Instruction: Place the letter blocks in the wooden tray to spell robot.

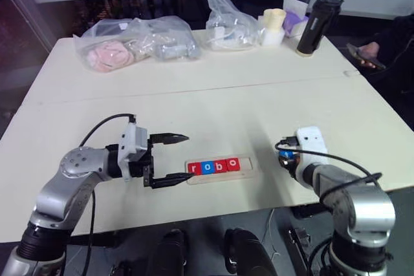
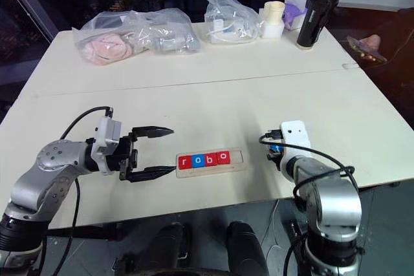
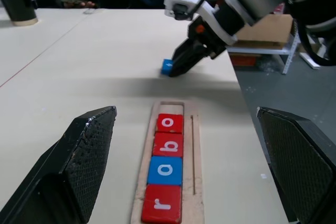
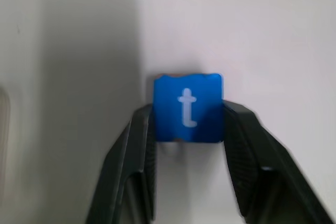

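Observation:
The wooden tray (image 1: 246,164) lies near the table's front edge. In it sit several letter blocks in a row: a red r (image 1: 193,168), a blue o (image 1: 206,167), a red b (image 1: 220,165) and a red o (image 1: 233,163). Its right-end slot is bare. My left gripper (image 1: 186,157) stands open and level at the tray's left end, with nothing between its fingers. To the right of the tray, my right gripper (image 4: 187,111) is shut on a blue t block (image 4: 187,107), pointing down at the table. In the left wrist view the t block (image 3: 167,67) sits low, close to the tabletop.
Clear plastic bags (image 1: 136,43) of items and a second bag (image 1: 229,27) lie along the table's far side. A black bottle (image 1: 318,25) and a pale roll (image 1: 273,25) stand beside them. A person's hand holding a phone (image 1: 365,53) is at the far right.

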